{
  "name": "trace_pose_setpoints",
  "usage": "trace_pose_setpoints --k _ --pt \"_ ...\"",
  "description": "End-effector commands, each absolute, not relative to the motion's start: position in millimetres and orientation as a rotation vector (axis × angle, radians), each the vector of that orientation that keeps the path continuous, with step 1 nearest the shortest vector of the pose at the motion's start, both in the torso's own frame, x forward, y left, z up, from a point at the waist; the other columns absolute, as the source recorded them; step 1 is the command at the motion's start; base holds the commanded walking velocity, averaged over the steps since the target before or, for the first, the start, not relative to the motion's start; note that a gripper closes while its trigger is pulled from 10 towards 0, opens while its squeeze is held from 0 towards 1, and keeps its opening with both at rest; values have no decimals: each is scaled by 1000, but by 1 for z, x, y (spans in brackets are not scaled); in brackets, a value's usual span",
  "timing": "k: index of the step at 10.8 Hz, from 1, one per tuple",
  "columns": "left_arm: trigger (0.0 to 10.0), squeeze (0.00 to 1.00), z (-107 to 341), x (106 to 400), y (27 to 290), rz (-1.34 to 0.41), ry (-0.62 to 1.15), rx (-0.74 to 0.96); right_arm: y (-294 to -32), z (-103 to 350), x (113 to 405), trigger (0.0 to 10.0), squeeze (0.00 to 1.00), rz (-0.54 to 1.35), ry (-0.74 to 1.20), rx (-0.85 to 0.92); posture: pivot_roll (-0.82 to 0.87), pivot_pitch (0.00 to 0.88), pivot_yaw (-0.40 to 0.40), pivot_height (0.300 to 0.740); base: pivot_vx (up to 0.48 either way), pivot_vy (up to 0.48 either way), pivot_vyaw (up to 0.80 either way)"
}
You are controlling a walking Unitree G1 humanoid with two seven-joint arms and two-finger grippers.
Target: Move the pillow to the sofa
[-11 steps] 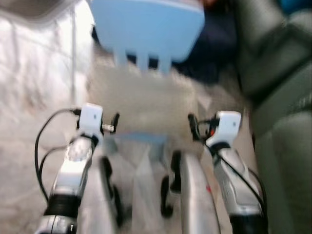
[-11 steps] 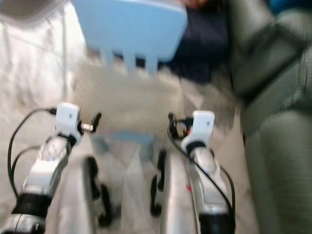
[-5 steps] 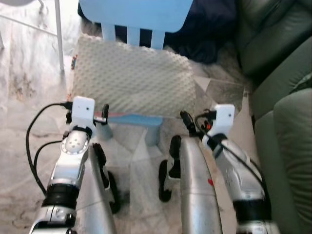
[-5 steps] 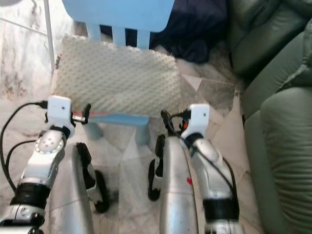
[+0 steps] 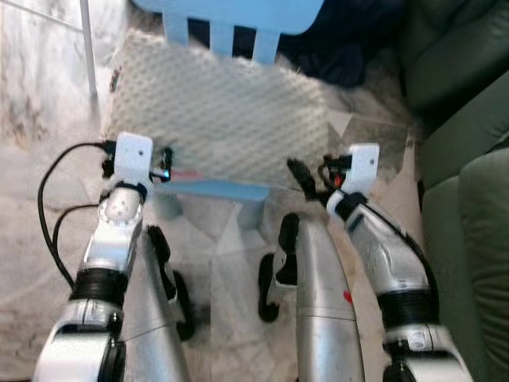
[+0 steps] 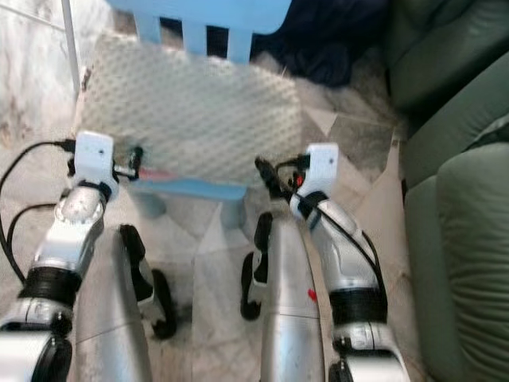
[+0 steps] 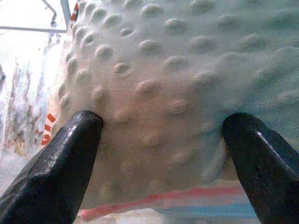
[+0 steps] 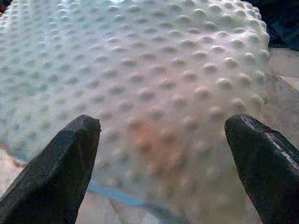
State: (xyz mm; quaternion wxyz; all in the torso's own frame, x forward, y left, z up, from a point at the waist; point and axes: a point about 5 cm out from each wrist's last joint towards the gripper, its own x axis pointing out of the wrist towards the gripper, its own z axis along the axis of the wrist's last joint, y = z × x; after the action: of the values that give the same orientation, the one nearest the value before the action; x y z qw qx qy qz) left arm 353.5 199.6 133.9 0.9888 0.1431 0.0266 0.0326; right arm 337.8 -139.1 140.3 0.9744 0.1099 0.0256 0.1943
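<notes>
The pillow (image 5: 215, 119) lay lengthwise 9-to-3 on the chair (image 5: 223, 191), both grippers' (image 7: 161, 135) (image 8: 161, 140) fingers spread at its near edge, sofa (image 5: 469, 159) at 3 o'clock.

You had two silver arms in front of you, each smooth and rounded, with a black band at the joint nearer the body. Each wrist carried a white, boxy camera housing. Black cables looped from the left housing down along the forearm; a thinner black cable ran along the right forearm, and the silver limb to its left bore a small red mark. The left hand (image 7: 161, 163) and right hand (image 8: 163, 161) each had two long, black fingers with blunt, rounded tips.
</notes>
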Motion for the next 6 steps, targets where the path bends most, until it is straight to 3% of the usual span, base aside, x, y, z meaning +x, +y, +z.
trace_pose_setpoints --k 1,4,6 --pt "10000 0 123 351 204 86 92 293 -147 132 337 10000 0 371 74 222 -1 478 -108 498 0 0 0" --pt "10000 0 124 359 202 83 115 259 -120 122 355 10000 0 449 153 193 3 501 -114 498 0 0 0" --pt "10000 0 89 349 199 34 309 230 -98 107 359 10000 0 466 246 260 6 502 -115 498 0 0 0"
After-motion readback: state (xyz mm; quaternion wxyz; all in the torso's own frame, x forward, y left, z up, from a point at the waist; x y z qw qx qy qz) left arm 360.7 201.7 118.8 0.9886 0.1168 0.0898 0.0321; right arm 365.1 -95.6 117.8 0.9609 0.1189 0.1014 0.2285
